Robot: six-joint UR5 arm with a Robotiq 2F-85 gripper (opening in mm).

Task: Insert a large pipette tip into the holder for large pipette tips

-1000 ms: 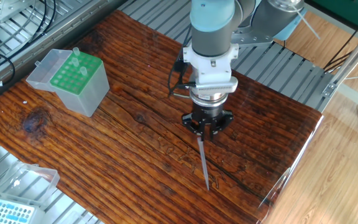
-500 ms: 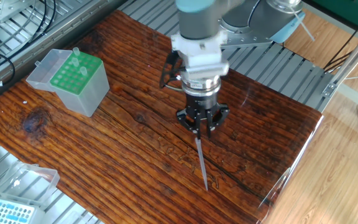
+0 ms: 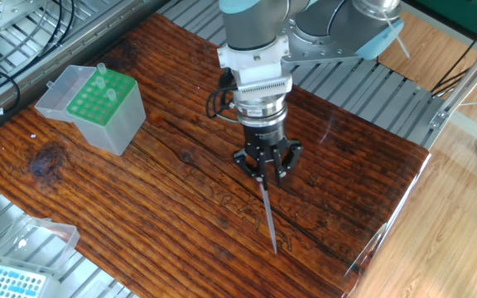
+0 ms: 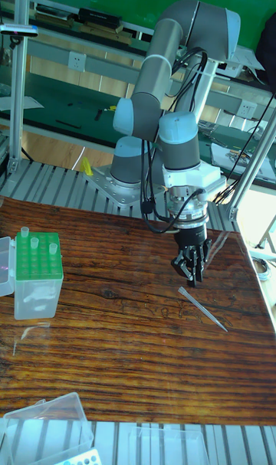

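Note:
The large pipette tip (image 3: 270,217) lies flat on the wooden table (image 3: 172,199), fine point toward the front edge; in the tall fixed view the large pipette tip (image 4: 204,309) is right of centre. My gripper (image 3: 264,175) points down at a slant over its wide end, fingers a little apart and holding nothing; in the tall fixed view my gripper (image 4: 191,279) hovers just above that end. The holder for large pipette tips (image 3: 99,103) stands far left with its green top and its clear lid swung open. The holder (image 4: 36,272) has a few tips standing in it.
A flatter box with a light blue grid top (image 3: 8,281) sits at the front left corner with its clear lid (image 4: 46,427) open behind it. Ribbed metal rails (image 3: 371,91) border the table. The arm's base (image 4: 123,178) stands behind the table.
My gripper has shifted a little left and tilted, ending over the tip's wide end. The tip and the holder have not moved.

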